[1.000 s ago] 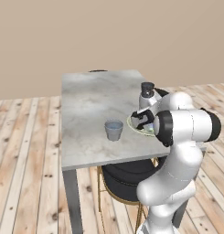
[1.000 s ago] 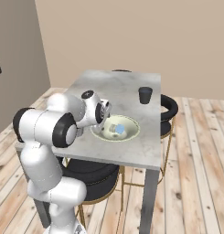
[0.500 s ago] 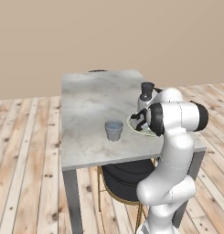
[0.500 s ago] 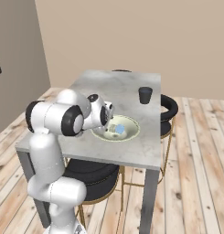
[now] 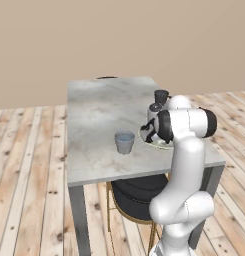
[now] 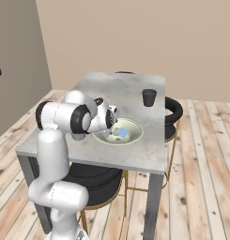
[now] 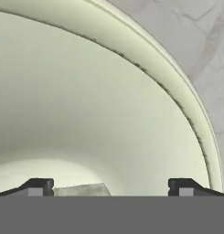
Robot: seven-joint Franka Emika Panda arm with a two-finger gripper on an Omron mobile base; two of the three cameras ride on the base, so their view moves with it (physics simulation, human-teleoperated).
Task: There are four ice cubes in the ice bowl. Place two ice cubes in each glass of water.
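Note:
The ice bowl [image 6: 136, 131], wide and cream-green, sits near the table's right edge and holds pale blue ice cubes [image 6: 122, 133]. My gripper [image 6: 113, 126] is lowered into the bowl, open. In the hand view the bowl's inner wall [image 7: 109, 114] is very close. One pale ice cube [image 7: 81, 189] lies between my fingertips [image 7: 38, 186], nearer the left one and not pinched. One glass of water [image 5: 124, 142] stands left of the bowl [image 5: 162, 145]. The second glass [image 5: 160, 96] [image 6: 149, 97] stands behind the bowl. My gripper [image 5: 151, 135] reaches the bowl from above.
The grey marble table [image 5: 94, 125] stands on a wooden floor. Black round stools [image 6: 175, 110] with gold legs sit under and beside it. The bowl lies close to the table's right edge [image 5: 214, 155].
The arm's elbow has swung upright and the hand has gone lower into the bowl. The jaws have stayed wide. The glasses and the bowl have not moved.

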